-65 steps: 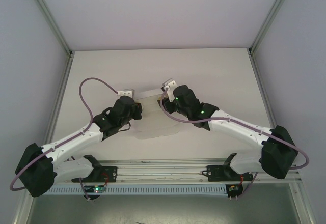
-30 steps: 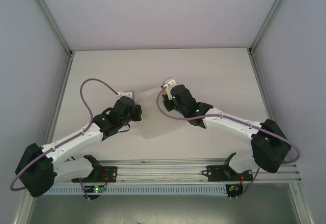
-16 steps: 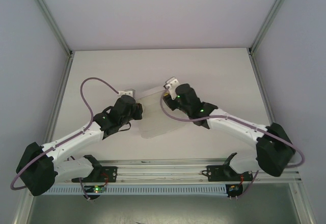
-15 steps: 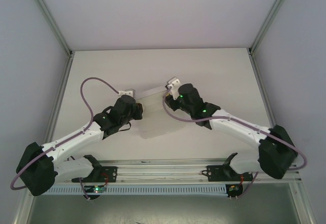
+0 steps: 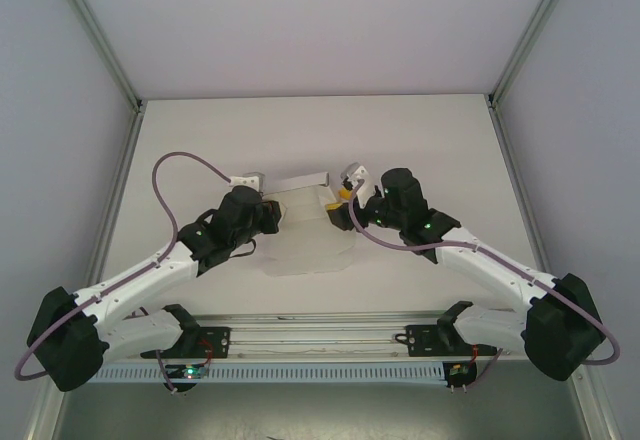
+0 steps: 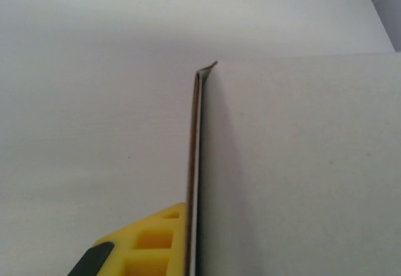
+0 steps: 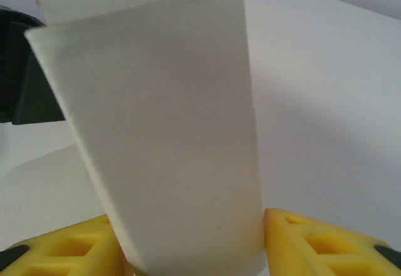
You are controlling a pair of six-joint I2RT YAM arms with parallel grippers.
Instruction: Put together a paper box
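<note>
paper box (image 5: 305, 235): part-folded white card, mid-table (image 5: 430, 150), between both arms, one panel upright | left gripper (image 5: 268, 200): jaws pinching card's left edge | right gripper (image 5: 343, 192): jaws spread, yellow fingers (image 7: 313, 244) flanking upright panel

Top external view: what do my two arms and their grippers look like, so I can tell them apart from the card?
The left arm and right arm have white links between bulky black joint housings. Each trails a looping purple cable and carries small green lights. The left gripper and right gripper are black, each with a small white block. Their fingers are yellow with square hollows.
</note>
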